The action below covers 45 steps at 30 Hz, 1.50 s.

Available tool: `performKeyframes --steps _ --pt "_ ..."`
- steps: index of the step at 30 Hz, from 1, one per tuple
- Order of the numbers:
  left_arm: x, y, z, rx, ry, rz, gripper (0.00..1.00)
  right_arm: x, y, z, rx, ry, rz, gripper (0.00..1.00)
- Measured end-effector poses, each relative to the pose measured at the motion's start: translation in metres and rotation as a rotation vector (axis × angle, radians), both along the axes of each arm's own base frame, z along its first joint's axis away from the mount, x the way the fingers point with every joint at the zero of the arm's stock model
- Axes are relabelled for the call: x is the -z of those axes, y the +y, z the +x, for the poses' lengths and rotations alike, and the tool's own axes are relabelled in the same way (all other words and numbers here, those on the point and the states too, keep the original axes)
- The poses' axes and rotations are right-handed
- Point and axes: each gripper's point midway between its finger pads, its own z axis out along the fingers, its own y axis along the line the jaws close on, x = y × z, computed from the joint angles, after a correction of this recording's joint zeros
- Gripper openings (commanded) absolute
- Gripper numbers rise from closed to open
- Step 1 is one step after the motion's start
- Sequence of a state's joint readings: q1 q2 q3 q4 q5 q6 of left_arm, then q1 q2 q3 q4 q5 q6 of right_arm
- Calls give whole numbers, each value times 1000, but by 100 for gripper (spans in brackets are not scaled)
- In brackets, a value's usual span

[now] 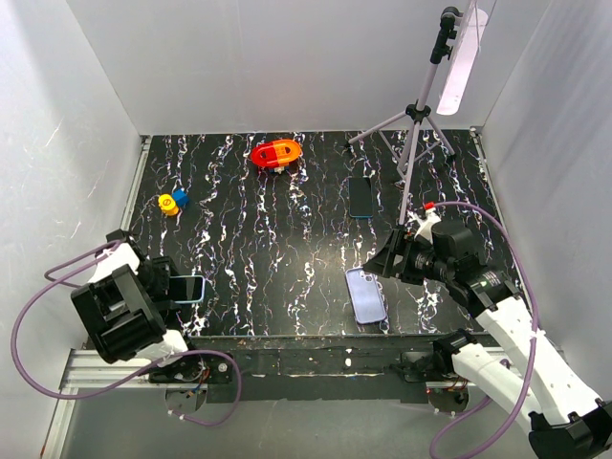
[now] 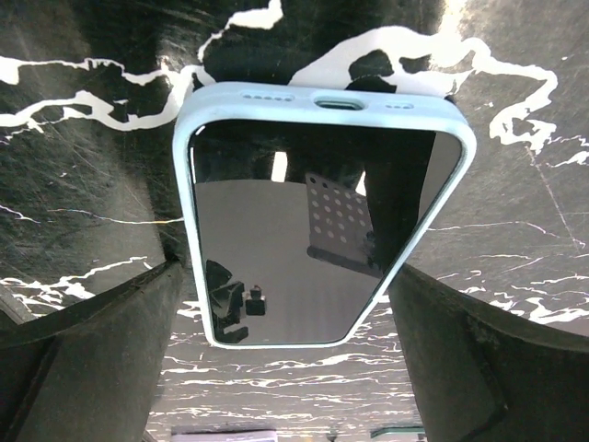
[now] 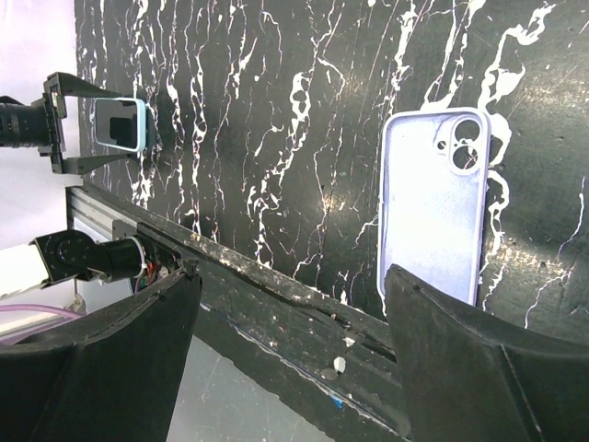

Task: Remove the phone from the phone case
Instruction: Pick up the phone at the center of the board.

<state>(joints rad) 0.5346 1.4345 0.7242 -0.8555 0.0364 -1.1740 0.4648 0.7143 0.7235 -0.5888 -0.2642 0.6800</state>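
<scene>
On the black table with white squiggly lines [image 1: 287, 239], far over on the left and close to the near edge: a phone with a shiny dark screen in a light blue rubbery case [image 1: 188, 289]. Screen side up. Phone inside the case, with the blue rim all round the glass. Little holes and a long slot on the end of the case that points away from the arm.

Around that phone: the left gripper [image 1: 175, 291], black and spread wide, with one dark finger [image 2: 110, 350] along each long side of the case. Very close to the blue edges on both sides. Cannot tell whether squeezing the case or only sitting next to it.

Over on the right: the right gripper [image 3: 293, 274], spread wide too and empty. Hanging over the table just beside a pale purple phone case [image 1: 366, 295]. Purple case flat on the table, open side up, two round camera holes at its far end, not touched by the fingers.

Farther back on the right: a dark flat phone [image 1: 360, 196] lying near the feet of a grey tripod [image 1: 413, 124] with a long white lamp [image 1: 462, 57] on top. At the back middle, a red and orange plastic toy [image 1: 276, 153]. At the back left, a small yellow and blue toy [image 1: 172, 202].
</scene>
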Motion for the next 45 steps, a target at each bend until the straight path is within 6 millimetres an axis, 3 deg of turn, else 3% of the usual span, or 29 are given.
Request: performKeyframes --steps 3,5,6,8,14,17,21,29,32,36,39,45 --pt "0 -1 -3 3 -11 9 63 4 -1 0 1 19 -12 84" --pt "1 -2 -5 15 -20 13 34 7 -2 -1 8 41 -30 83" --pt "0 -3 -5 21 -30 16 27 8 -4 -1 12 50 -38 83" --pt "0 -4 -5 36 -49 20 17 8 -6 -2 19 56 -48 83" --pt "-8 -11 1 199 -118 85 3 -4 -11 -5 35 43 -57 83" --pt "-13 -28 13 410 -165 169 0 -8 -13 -5 42 49 -67 82" --pt "-38 -70 35 677 -333 235 0 -10 -15 -7 45 70 -81 83" --pt "-115 -190 53 1342 -724 260 0 -23 -5 -4 -17 130 -100 81" --pt "-141 -241 48 1627 -875 266 0 -32 7 -2 -95 166 -88 79" --pt "-161 -293 20 1983 -1051 265 0 -45 30 5 -209 219 -38 76" --pt "-168 -313 1 2174 -1143 255 0 -50 44 1 -283 261 31 74" --pt "-169 -326 -9 2399 -1180 269 0 -67 69 -7 -382 293 182 73"
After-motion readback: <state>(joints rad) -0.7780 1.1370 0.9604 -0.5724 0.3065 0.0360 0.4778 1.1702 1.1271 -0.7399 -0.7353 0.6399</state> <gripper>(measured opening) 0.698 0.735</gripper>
